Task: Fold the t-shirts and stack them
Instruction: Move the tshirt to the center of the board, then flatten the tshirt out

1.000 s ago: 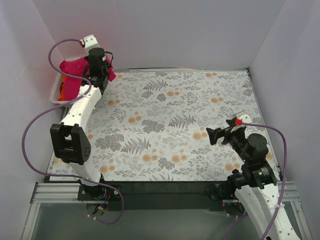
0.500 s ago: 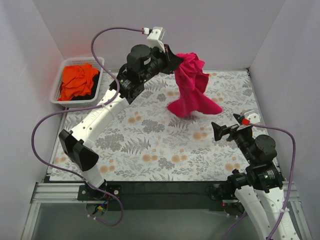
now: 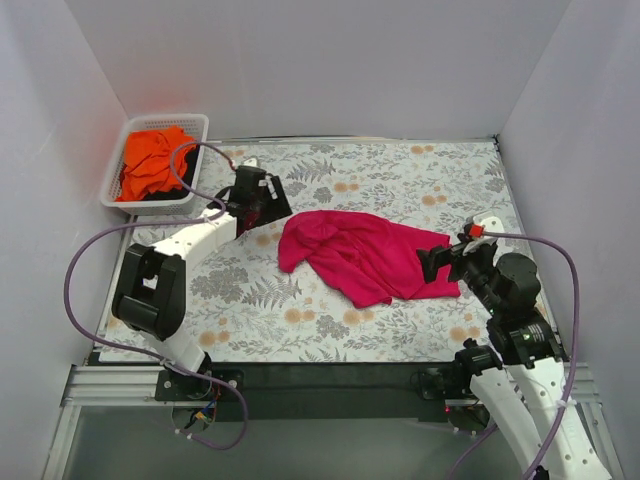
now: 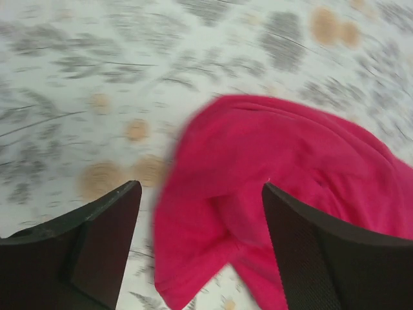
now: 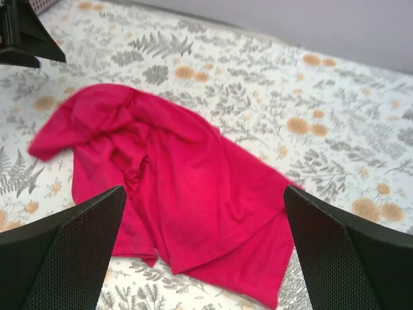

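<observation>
Here, two t-shirts show. The magenta-pink t-shirt (image 3: 365, 255) lies rumpled and partly spread on the flowered counter (image 3: 400, 180), a little right of centre in the overhead frame. The orange t-shirt (image 3: 150, 160) sits bunched in the one white slatted basket (image 3: 203, 140) at the upper left of that frame, well apart from the pink one.

There are two tools. The left tool (image 3: 268, 198) is low over the counter, left of centre in the overhead frame, just beside the pink shirt's upper-left end. Its jaws stand apart and grip nothing. In its wrist view the shirt's bunched end fills the centre and right of the frame, beyond the two dark fingers (image 4: 97, 239).

The right tool (image 3: 435, 265) is at the centre right of the overhead frame, at the pink shirt's right edge. It does not touch the cloth. It is likewise released, jaws spread wide and empty. In its wrist view the whole pink shirt lies across the middle of the frame, beyond the fingers (image 5: 64, 252).
</observation>
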Controlling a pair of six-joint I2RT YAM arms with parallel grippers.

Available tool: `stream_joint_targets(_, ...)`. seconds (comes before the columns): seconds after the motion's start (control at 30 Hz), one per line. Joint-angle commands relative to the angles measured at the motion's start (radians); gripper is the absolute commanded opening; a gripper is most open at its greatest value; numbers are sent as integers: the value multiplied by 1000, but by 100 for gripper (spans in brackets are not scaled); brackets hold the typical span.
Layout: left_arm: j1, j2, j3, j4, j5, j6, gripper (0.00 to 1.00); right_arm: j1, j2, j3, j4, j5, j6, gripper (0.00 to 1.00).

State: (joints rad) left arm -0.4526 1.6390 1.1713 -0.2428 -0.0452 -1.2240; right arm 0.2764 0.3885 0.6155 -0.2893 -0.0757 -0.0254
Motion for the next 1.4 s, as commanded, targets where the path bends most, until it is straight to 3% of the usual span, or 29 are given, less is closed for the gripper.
stream_joint_targets(0.0, 83, -31, -30, 11, -45, -77, 71, 6, 68, 53, -48, -29, 47, 98)
stream_joint_targets(0.03, 81, -56, -35, 11, -35, -71, 79, 6, 111, 58, -57, -18, 70, 98)
stream_joint_targets(0.13, 42, -116, -30, -19, -8, -55, 82, 4, 219, 76, -99, 16, 105, 98)
stream_joint_targets(0.23, -99, -156, -30, -73, -91, 0, 82, 4, 339, 87, -128, 20, 151, 90)
stream_joint_targets(0.33, -263, -162, -39, -111, -78, 3, 82, 4, 450, 92, -140, 57, 189, 79)
stream_joint_targets(0.47, -516, -84, -4, -157, -125, 23, 82, 1, 542, 115, -163, 120, 240, 74)
stream_joint_targets(0.57, -613, 33, 40, -194, -180, 70, 81, -8, 569, 110, -171, 154, 269, 73)
stream_joint_targets(0.93, -686, 303, 251, -222, -196, 132, 71, -48, 556, 24, -163, 198, 354, 70)
stream_joint_targets(1.2, -692, 361, 240, -265, -217, 120, 63, -54, 579, -19, -105, 126, 374, 66)
stream_joint_targets(1.3, -692, 349, 214, -271, -245, 106, 52, -54, 607, -30, -70, 83, 377, 66)
stream_joint_targets(1.37, -693, 338, 203, -274, -254, 97, 38, -54, 639, -31, -50, 33, 377, 65)
